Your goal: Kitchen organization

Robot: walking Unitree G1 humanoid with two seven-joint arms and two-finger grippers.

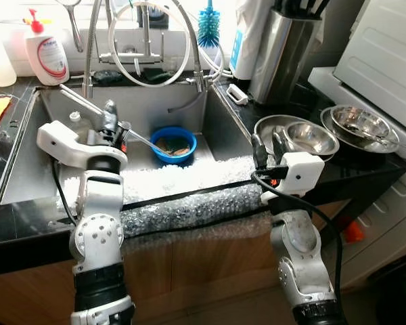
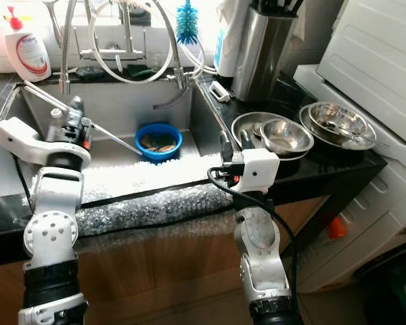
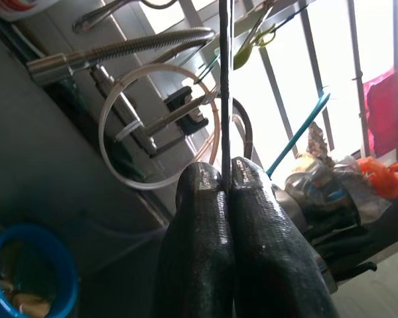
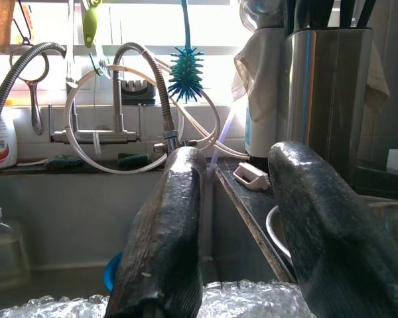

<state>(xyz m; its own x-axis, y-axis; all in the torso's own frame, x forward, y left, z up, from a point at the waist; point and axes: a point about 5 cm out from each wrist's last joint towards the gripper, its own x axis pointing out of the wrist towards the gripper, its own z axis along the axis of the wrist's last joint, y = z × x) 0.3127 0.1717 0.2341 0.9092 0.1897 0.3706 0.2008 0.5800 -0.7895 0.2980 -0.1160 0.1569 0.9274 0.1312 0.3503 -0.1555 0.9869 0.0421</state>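
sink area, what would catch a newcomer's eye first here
The blue bowl with food scraps stands out on the floor of the steel sink. Over the sink the left gripper is shut on a pair of thin metal rods that slant down toward the bowl. On the right, shiny steel bowls crowd the dark counter, with the open right gripper just before them.

No text can be read with certainty anywhere. The white pump bottle (image 1: 46,55) at the back of the sink carries a red-and-white label with a line of blue lettering, too small and blurred to make out. The blue-and-white container (image 1: 237,49) beside the knife block also bears a label, likewise illegible.
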